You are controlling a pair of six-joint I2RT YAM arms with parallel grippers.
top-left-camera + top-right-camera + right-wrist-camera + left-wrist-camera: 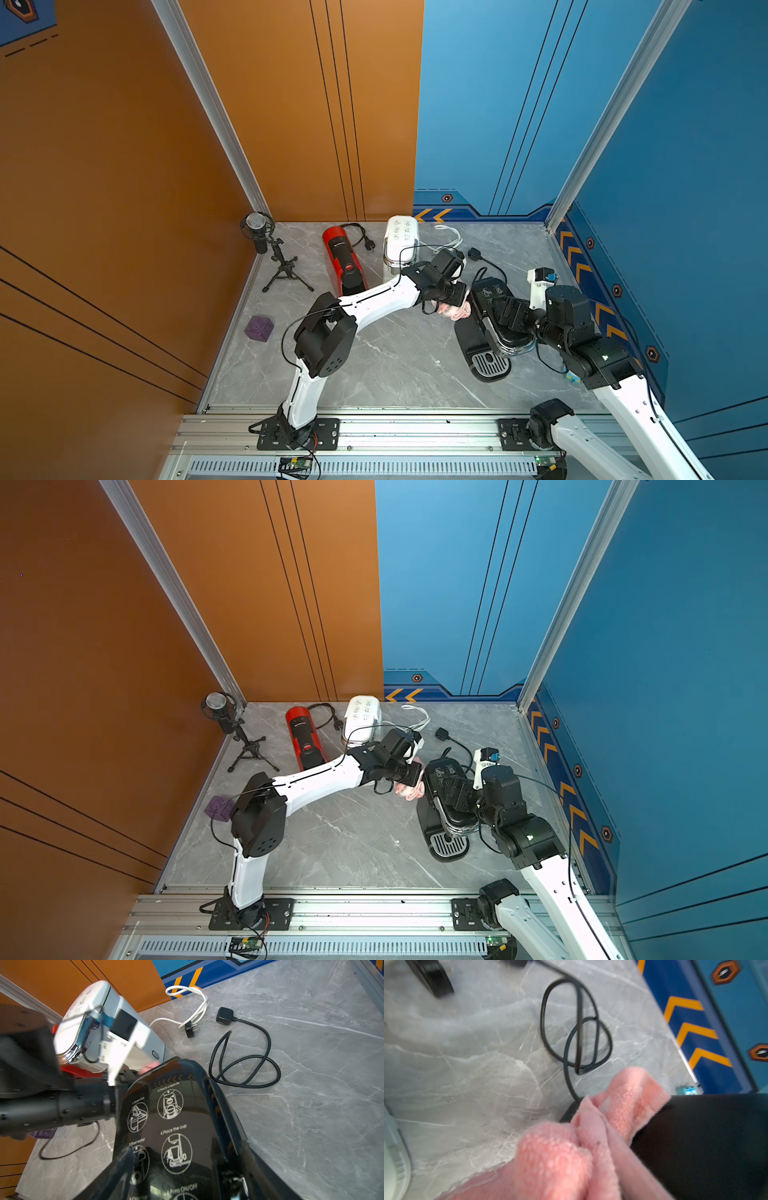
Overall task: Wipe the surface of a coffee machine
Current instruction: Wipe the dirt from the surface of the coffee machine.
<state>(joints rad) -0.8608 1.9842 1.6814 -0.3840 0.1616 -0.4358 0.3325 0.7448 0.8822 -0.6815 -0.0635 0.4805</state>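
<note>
A black coffee machine [484, 297] stands at the right of the grey marble table, its drip tray [491, 366] towards the front. White pictograms show on its glossy top [176, 1115]. My left gripper [459, 297] is shut on a pink cloth [455, 311], and the fingers are buried in the cloth [591, 1136]. That cloth lies against the machine's left side [706, 1136]. My right gripper [505, 316] straddles the machine's top from the right, its jaws wide open.
A red cylindrical appliance [345, 262] and a white appliance [399, 241] stand at the back. A microphone on a tripod [266, 245] and a purple cube [258, 328] are at the left. The machine's black cord [245, 1064] and a white cord [197, 1007] lie behind it.
</note>
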